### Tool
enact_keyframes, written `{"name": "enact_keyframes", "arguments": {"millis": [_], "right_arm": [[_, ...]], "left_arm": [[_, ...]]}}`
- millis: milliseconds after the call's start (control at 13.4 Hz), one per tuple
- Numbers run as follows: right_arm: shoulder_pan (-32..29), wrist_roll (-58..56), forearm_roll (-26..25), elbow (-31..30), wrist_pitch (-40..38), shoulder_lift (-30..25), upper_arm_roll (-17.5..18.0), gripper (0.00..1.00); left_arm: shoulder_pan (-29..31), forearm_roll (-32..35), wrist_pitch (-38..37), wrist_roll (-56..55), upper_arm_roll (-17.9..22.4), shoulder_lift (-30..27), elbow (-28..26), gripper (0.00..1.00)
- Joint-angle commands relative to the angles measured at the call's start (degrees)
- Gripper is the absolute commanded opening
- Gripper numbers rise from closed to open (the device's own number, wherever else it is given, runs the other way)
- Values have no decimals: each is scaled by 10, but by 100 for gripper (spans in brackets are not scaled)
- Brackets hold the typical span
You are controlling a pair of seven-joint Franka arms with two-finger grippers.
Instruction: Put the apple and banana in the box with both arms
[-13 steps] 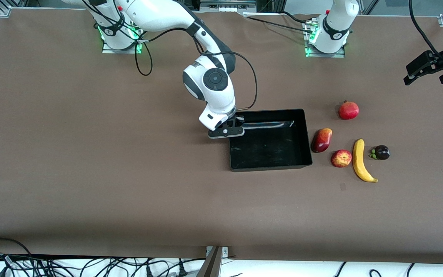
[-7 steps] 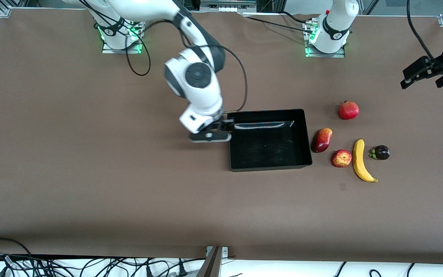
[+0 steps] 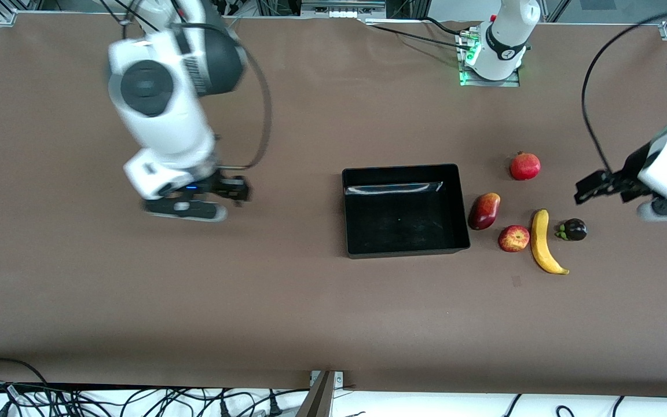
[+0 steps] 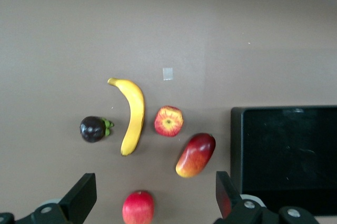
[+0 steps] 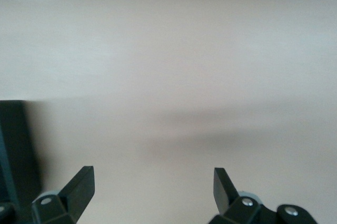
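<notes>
The black box (image 3: 404, 168) sits mid-table with nothing in it. The apple (image 3: 513, 238) lies on the table toward the left arm's end of it, touching or nearly touching the long yellow banana (image 3: 543, 242). My left gripper (image 3: 612, 190) hangs open in the air by the fruit, holding nothing. Its wrist view looks down on the banana (image 4: 132, 116), the apple (image 4: 168, 120) and the box (image 4: 235, 145), with the left gripper (image 4: 154, 182) spread wide. My right gripper (image 3: 226, 192) is open over bare table toward the right arm's end, well away from the box. In its own wrist view the right gripper (image 5: 152, 174) is empty.
A red-and-yellow oblong fruit (image 3: 484, 211) lies between the box and the apple. A round red fruit with a crown tip (image 3: 524, 166) sits farther from the front camera. A dark purple fruit (image 3: 574, 230) lies beside the banana. Cables run along the table's front edge.
The right gripper opened at the box's wall and swung away toward the right arm's end. The left arm came down from the table's end toward the fruit. Box and fruit stayed put.
</notes>
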Motion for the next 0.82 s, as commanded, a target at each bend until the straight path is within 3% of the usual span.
{"name": "enact_keyframes", "arguments": {"millis": [0, 74, 149, 298, 596, 744], "right_arm": [[6, -41, 6, -15, -89, -45, -56, 100], [-3, -66, 13, -11, -105, -49, -77, 100], [-25, -114, 16, -11, -112, -71, -76, 100], [-90, -204, 20, -17, -118, -100, -50, 100], [-245, -258, 11, -47, -164, -136, 53, 100], [-338, -257, -21, -80, -154, -153, 157, 100]], "left_arm": [[-2, -12, 39, -4, 3, 39, 4, 100], [-2, -12, 54, -4, 3, 50, 3, 100], [-1, -12, 61, -3, 3, 62, 3, 100], [-1, -12, 74, -3, 3, 80, 3, 100], [-1, -13, 102, -3, 3, 123, 4, 100], [-2, -13, 123, -4, 3, 148, 3, 100]]}}
